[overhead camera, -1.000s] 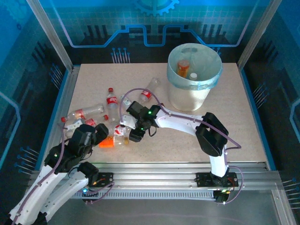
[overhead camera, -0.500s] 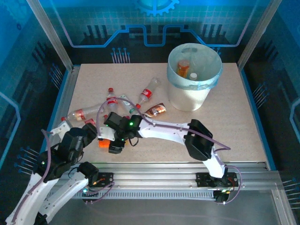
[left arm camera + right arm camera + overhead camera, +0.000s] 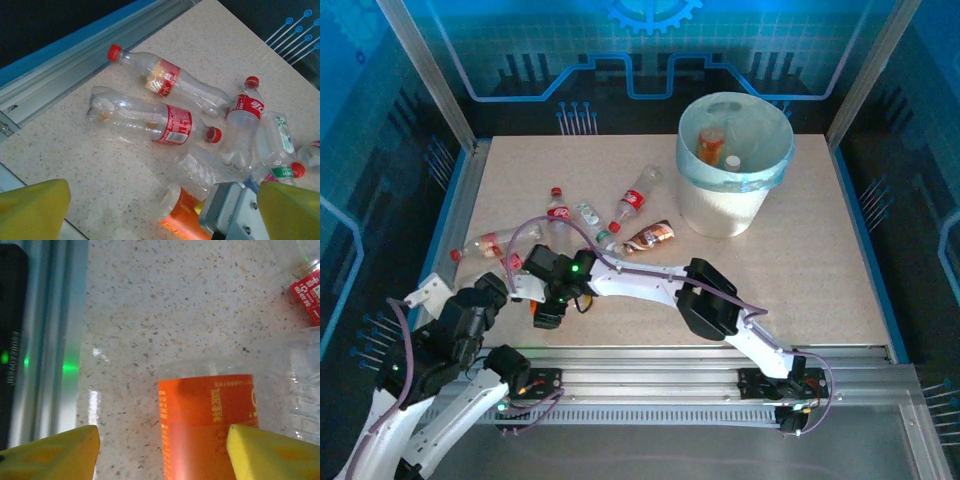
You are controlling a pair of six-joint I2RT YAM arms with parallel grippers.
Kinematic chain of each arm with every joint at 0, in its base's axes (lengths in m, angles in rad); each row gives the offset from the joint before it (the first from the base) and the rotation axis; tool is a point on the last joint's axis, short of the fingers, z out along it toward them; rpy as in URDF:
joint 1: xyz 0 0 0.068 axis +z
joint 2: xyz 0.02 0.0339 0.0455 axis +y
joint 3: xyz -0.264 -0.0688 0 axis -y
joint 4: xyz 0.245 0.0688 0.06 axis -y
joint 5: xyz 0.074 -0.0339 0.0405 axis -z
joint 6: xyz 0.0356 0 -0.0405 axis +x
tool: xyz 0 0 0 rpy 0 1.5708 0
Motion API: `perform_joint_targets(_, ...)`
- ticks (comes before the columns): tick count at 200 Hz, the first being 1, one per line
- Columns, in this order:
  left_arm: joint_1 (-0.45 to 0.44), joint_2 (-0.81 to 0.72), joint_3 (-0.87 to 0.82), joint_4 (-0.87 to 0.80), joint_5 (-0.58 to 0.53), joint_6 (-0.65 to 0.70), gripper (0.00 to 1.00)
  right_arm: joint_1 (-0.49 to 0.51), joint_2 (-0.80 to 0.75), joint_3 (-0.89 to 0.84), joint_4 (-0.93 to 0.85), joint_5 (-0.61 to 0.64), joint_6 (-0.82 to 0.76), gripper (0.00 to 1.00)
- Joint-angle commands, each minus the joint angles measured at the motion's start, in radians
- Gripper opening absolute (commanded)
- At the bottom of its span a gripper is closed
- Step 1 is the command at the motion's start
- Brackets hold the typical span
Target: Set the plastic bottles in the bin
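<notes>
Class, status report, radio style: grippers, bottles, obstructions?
Left gripper open, empty. Right gripper open over orange bottle. Clear bottles crowd alongside. Some bottles in bin.

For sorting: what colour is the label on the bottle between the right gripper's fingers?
Orange; that bottle shows best in right wrist view.

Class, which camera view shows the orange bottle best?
The right wrist view: the orange bottle lies large and sharp between the fingers of the open right gripper, its label print visible. The left wrist view shows one end at the bottom edge, partly hidden.
</notes>
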Motion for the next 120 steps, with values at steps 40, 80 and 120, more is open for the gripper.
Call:
perform_joint_targets(40,0.007,-0.035,0.03,-0.057,-0.117,-0.038,0.97,0.012,0.072,0.019,-0.021,0.025,-0.021,0.7)
perform_joint_targets(80,0.007,-0.056,0.028,-0.065,-0.137,-0.05,0.97,0.012,0.094,0.02,-0.022,0.056,-0.027,0.71)
perform_joint_targets(120,0.007,-0.069,0.028,-0.065,-0.152,-0.045,0.97,0.012,0.123,0.057,-0.033,0.077,-0.023,0.72)
